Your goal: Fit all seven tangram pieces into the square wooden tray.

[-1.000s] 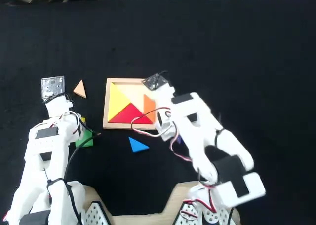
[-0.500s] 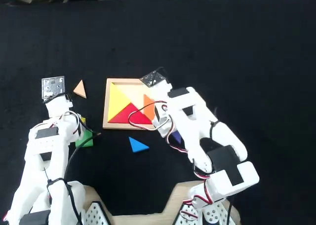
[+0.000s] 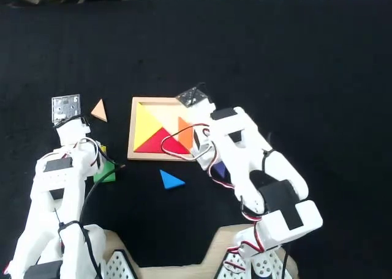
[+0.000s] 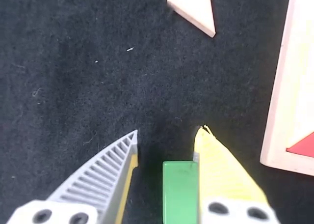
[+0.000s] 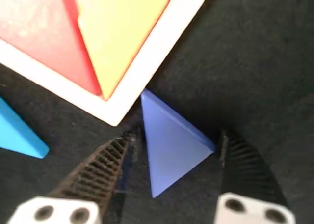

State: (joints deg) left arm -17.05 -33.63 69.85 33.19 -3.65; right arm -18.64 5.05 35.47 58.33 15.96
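The square wooden tray point(image 3: 131, 127) holds a yellow triangle point(image 3: 147, 123), a red triangle point(image 3: 164, 141) and an orange piece point(image 3: 184, 130). My right gripper point(image 5: 177, 134) is open, its fingers on either side of a violet-blue triangle point(image 5: 171, 148) that lies on the cloth just off the tray's corner point(image 5: 140, 84). A light blue triangle point(image 3: 171, 180) lies in front of the tray. My left gripper point(image 4: 167, 133) is open low over the cloth, with a green piece point(image 4: 180, 189) between its fingers, against the yellow one. A pale wooden triangle point(image 4: 194, 8) lies beyond it.
Black cloth covers the whole table. The right arm point(image 3: 245, 163) hangs over the tray's near right corner and hides part of it. The far half and the right side of the table hold nothing. Both arm bases point(image 3: 184, 264) stand at the front edge.
The right arm has shifted a little toward the tray and away from the front edge, then nearly settled. The left arm and the pieces have not moved.
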